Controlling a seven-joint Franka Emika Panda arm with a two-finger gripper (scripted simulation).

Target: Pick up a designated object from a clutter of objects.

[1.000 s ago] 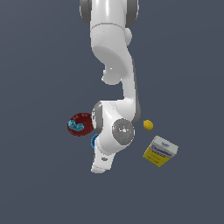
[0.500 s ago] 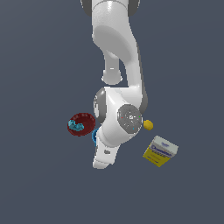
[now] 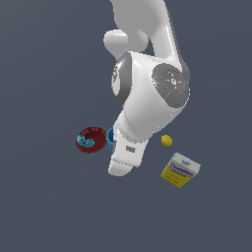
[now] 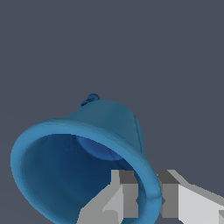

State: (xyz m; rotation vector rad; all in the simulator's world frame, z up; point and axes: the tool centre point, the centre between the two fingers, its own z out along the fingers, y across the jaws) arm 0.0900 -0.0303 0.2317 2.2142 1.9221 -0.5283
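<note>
Fingers (image 4: 127, 197) of the end effector (image 4: 146, 199) straddle the cup (image 4: 87, 162) rim in the wrist view, one pad inside the bowl of it and one outside, closed narrow on the wall so that the rim sits pinched between them. The cup fills the near part of that view, its open mouth tilted toward the camera, with a small dark blue nub showing past its far side.

Compared with half a second ago, the arm's wrist and forearm have risen markedly in the exterior view, and the cup (image 3: 110, 138) shows as a blue sliver tucked against the wrist housing. Whether it is already clear of the tabletop I cannot tell; the arm hides most of it. The rising arm, together with the clamped rim, suggests the grasp is made and the lift is beginning, so the task looks near its end provided the thin wall does not slip out of the pinch.

Just beside the end effector, on the exterior view's left, sits the red bowl (image 3: 91, 140) with a teal item (image 3: 87, 142) in it, close to the cup. Farther off on the other side lies the lemon (image 3: 167, 141), and beyond it, well apart from the end effector, the yellow-and-white box (image 3: 180, 170). None of these appears to have shifted in the past second.
</note>
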